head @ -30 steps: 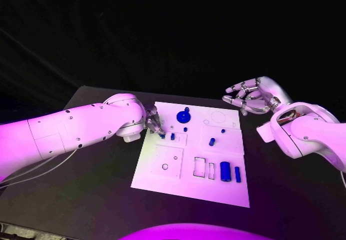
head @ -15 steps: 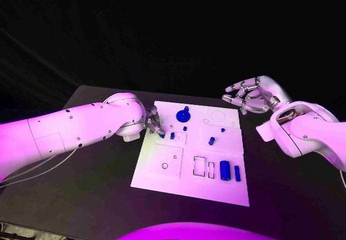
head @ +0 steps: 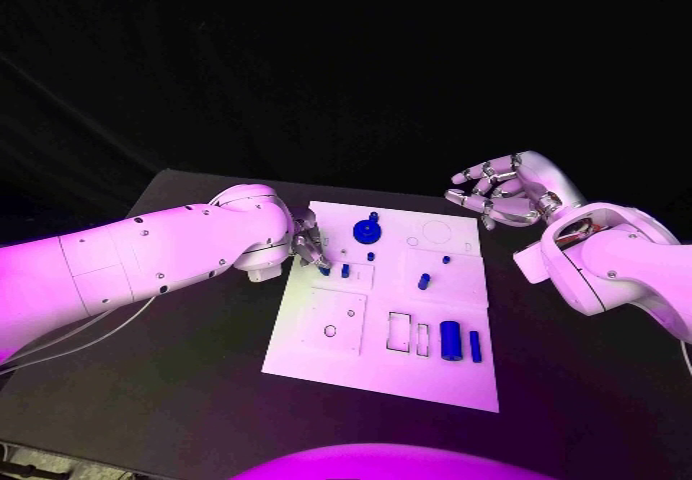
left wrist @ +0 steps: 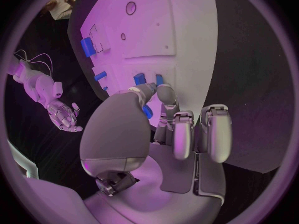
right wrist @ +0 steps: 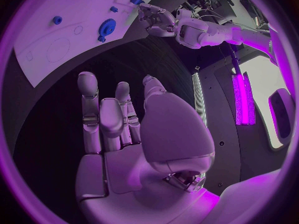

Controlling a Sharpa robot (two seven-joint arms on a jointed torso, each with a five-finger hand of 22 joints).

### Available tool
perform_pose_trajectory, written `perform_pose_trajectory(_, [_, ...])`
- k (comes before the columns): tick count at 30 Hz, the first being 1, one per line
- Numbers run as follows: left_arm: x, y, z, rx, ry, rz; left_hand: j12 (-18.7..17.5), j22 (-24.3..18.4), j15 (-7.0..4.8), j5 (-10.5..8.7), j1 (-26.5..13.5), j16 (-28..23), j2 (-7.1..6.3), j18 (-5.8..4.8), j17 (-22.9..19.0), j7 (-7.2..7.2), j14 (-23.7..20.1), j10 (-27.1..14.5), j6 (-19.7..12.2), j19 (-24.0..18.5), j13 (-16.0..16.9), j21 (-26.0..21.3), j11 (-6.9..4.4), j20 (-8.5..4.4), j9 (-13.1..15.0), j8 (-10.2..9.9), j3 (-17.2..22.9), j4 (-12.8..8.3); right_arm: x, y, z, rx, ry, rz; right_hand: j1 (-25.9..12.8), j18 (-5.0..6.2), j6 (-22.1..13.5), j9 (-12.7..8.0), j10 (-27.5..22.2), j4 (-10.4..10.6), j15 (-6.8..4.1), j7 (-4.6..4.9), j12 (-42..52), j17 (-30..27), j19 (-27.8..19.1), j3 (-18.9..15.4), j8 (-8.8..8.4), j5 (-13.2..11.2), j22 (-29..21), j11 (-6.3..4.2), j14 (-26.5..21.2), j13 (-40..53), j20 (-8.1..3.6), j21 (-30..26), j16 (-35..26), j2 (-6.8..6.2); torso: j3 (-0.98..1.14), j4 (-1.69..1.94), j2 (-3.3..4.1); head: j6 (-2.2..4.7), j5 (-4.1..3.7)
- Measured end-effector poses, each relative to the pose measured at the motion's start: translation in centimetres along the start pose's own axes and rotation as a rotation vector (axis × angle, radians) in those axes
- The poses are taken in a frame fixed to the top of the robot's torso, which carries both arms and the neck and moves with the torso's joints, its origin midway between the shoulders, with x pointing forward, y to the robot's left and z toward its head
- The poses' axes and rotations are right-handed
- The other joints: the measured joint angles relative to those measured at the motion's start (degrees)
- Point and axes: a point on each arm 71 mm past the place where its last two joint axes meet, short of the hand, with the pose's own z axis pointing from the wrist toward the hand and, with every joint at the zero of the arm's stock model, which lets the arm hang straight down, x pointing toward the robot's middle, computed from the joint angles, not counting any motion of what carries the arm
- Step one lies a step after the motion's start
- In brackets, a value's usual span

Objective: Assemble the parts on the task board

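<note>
The white task board (head: 378,372) lies mid-table. My left hand (head: 307,249) is at its upper left edge, thumb and a finger pinching a small blue part (left wrist: 147,110), with two small blue pieces (head: 345,271) just beyond the fingertips (left wrist: 166,92). A blue gear (head: 368,233) stands near the board's far edge. A blue peg (head: 423,283) sits mid-board, and a thick blue cylinder (head: 451,342) and a thin bar (head: 473,347) lie lower right. My right hand (head: 502,192) hovers off the board's far right corner, fingers apart and empty.
The black table (head: 173,380) surrounds the board on all sides. Empty outlined recesses (head: 400,333) mark the board's lower half, and a round outline (head: 436,235) sits near its far right corner.
</note>
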Motion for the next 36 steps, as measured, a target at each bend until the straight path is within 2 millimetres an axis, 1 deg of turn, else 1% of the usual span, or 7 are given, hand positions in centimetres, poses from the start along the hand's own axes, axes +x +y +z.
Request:
perform_pose_trajectory(3, [0.0,-0.01,0.08,-0.001,0.003,0.0,0.4,0.0,-0.17,-0.13,-0.8,0.0,-0.45,0.0,0.0,0.0,0.1,0.1,0.0,0.0,0.2,0.0,-0.08,0.0,1.2,0.0,1.5,-1.2,-0.01,-0.01,-0.01,0.0,0.0,0.0,0.0,0.0,0.0,0.0,0.0,0.0,0.0,0.0,0.0,0.0,0.0,0.0,0.0,0.0,0.0,0.0,0.0,0.0,0.0,0.0,0.0,0.0,0.0,0.0,0.0,-0.05,-0.06])
perform_pose_trajectory(9, [-0.08,-0.04,0.23,-0.006,0.01,0.001,0.8,0.0,-0.28,-0.15,-1.9,0.0,-0.55,0.0,0.0,0.0,0.2,0.3,0.0,0.0,0.9,0.0,-0.12,0.0,2.1,0.4,2.0,-1.7,-0.03,-0.02,-0.03,0.0,0.0,0.0,0.0,0.0,0.0,0.0,0.0,0.0,0.0,0.0,0.0,0.0,0.0,0.0,0.0,0.0,0.0,0.0,0.0,-0.1,0.0,0.0,0.0,0.0,0.0,-0.02,0.01,-0.2,-0.12])
perform_pose_trajectory(12, [-0.1,-0.03,0.29,-0.009,0.015,0.004,1.3,0.0,-0.48,-0.15,-2.7,0.0,-0.77,0.0,0.0,0.0,0.0,0.4,0.0,0.0,1.4,0.3,-0.19,0.0,3.7,0.4,2.7,-2.4,-0.06,-0.05,-0.04,0.001,-0.001,0.0,0.0,0.0,0.0,0.0,0.0,0.0,0.0,0.0,0.0,0.0,0.0,0.0,0.0,0.0,0.0,0.0,0.0,-0.1,0.0,0.0,0.0,0.0,0.0,-0.02,0.03,-0.29,-0.15])
perform_pose_trajectory(19, [-0.15,-0.03,0.38,-0.015,0.024,0.01,1.8,0.0,-0.68,-0.15,-3.8,0.0,-0.69,0.0,0.0,-0.01,0.2,0.5,0.0,0.2,2.0,0.3,-0.3,-0.23,5.7,0.4,2.9,-2.6,-0.09,-0.07,-0.06,0.002,-0.001,0.0,0.0,0.0,0.0,0.0,0.0,0.0,0.0,0.0,0.0,0.0,0.0,0.0,0.0,0.0,0.0,0.0,0.0,-0.1,0.0,0.0,0.0,0.0,0.03,-0.03,0.03,-0.41,-0.21])
perform_pose_trajectory(23, [-0.16,-0.02,0.42,-0.018,0.027,0.012,2.1,0.0,-0.68,-0.14,-4.5,0.0,-0.75,-0.01,0.0,-0.01,0.2,0.5,0.0,0.0,2.3,0.5,-0.33,-0.42,7.0,0.4,2.4,-2.1,-0.09,-0.07,-0.06,0.001,-0.001,0.0,0.0,0.0,0.0,0.0,0.0,0.0,0.0,0.0,0.0,0.0,0.0,0.0,0.0,0.0,0.0,0.0,0.0,-0.1,0.0,0.0,0.0,0.0,0.03,-0.03,0.03,-0.43,-0.26])
perform_pose_trajectory(28, [-0.13,-0.02,0.47,-0.02,0.028,0.013,2.4,0.0,-0.89,-0.12,-5.7,0.2,-0.8,-0.01,0.0,-0.73,0.0,1.2,0.7,0.0,2.6,0.5,-1.01,-0.42,9.2,0.6,1.0,-1.1,-0.08,-0.07,-0.06,0.001,-0.001,0.0,0.0,0.0,0.0,0.0,0.0,0.0,0.0,0.0,0.0,0.0,0.0,0.0,0.0,0.0,0.0,0.0,0.0,-0.1,0.0,0.0,0.0,0.0,0.03,-0.02,0.02,-0.43,-0.34])
perform_pose_trajectory(36, [-0.08,-0.07,0.54,-0.022,0.029,0.012,2.8,0.0,-0.89,-0.12,-6.6,0.2,-0.48,-0.01,0.0,-1.35,0.0,1.4,1.3,0.0,3.1,0.7,-1.25,-0.41,9.5,0.7,-1.1,-0.2,-0.08,-0.06,-0.06,0.001,-0.001,0.0,0.0,0.0,0.0,0.0,0.0,0.0,0.0,0.0,0.0,0.0,0.0,0.0,0.0,0.0,0.0,0.0,0.0,-0.1,0.0,-0.2,0.0,0.0,0.03,0.0,0.01,-0.46,-0.38])
